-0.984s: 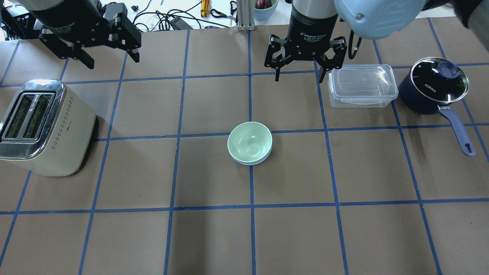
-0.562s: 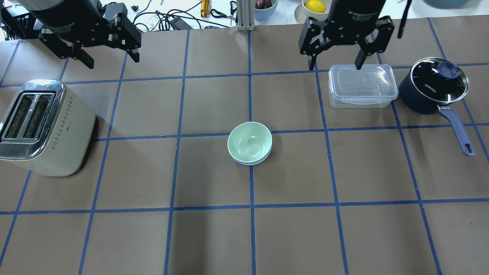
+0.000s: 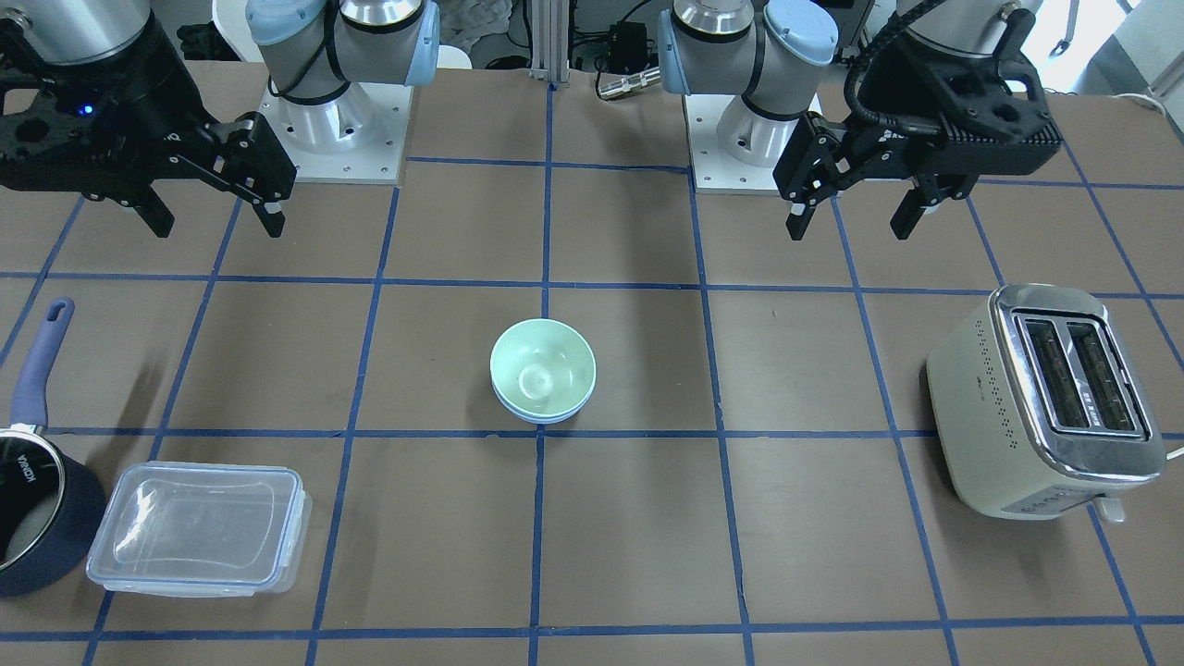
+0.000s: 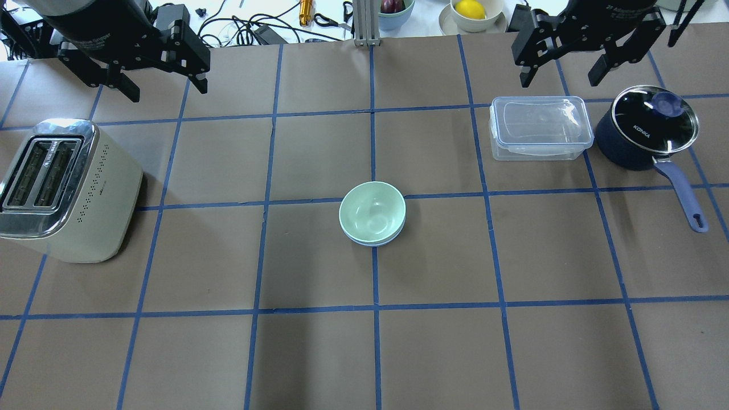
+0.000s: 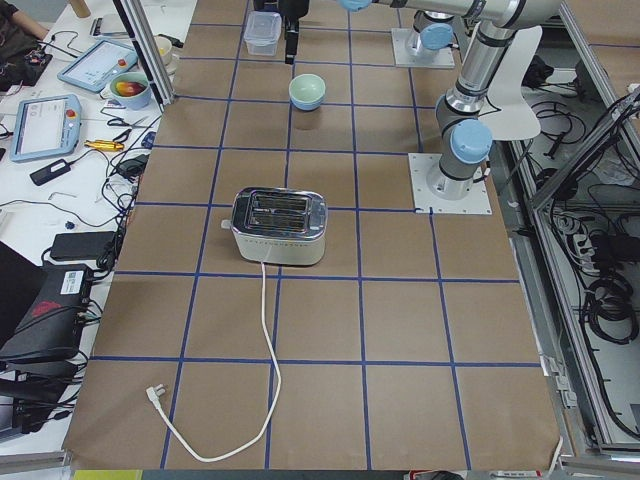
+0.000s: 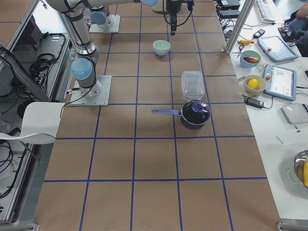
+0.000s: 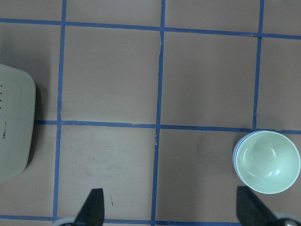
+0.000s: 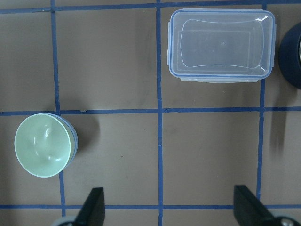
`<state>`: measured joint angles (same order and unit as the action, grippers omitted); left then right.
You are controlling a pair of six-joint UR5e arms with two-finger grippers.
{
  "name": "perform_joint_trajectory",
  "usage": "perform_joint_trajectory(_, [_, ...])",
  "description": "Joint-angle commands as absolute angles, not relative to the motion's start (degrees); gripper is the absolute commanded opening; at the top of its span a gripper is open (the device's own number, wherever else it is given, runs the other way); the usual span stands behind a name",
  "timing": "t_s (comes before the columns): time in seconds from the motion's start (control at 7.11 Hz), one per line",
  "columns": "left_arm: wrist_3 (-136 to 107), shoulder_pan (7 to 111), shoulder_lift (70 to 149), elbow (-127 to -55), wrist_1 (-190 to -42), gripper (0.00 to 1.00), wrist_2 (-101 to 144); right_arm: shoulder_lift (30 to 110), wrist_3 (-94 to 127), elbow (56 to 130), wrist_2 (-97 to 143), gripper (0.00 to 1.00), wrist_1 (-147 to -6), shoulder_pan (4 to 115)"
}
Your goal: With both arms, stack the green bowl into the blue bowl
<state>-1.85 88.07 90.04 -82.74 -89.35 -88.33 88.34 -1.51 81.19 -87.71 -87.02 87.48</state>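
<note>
The green bowl (image 4: 372, 212) sits nested inside the blue bowl (image 4: 393, 237) at the table's middle; only the blue rim shows below it. The pair also shows in the front view, green bowl (image 3: 543, 368) in blue bowl (image 3: 546, 419). My left gripper (image 4: 168, 88) is open and empty, raised at the back left above the toaster's far side. My right gripper (image 4: 559, 78) is open and empty, raised at the back right beyond the clear container. Both are far from the bowls. The left wrist view shows the green bowl (image 7: 268, 162) at lower right; the right wrist view shows it (image 8: 43, 145) at left.
A cream toaster (image 4: 62, 188) stands at the left edge. A clear lidded container (image 4: 540, 126) and a dark navy saucepan (image 4: 646, 128) with its handle toward me stand at the back right. Bowls with fruit (image 4: 470, 11) sit beyond the table's far edge.
My right gripper has moved right and back, from left of the clear container to beyond its far right corner. The left gripper and the bowls have not moved.
</note>
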Motion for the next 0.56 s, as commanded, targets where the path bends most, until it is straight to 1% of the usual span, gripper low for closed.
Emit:
perform_joint_trajectory(0.0, [-1.85,88.07,89.91,-82.97,-89.38,1.00,-88.33,89.65,-0.09,83.23,-87.63,1.00,-88.95,87.54])
perform_joint_trajectory(0.42, [-1.85,88.07,90.00,-82.71,-89.30,1.00,-88.24,89.47,-0.09,83.23,-87.63,1.00,-88.86,87.54])
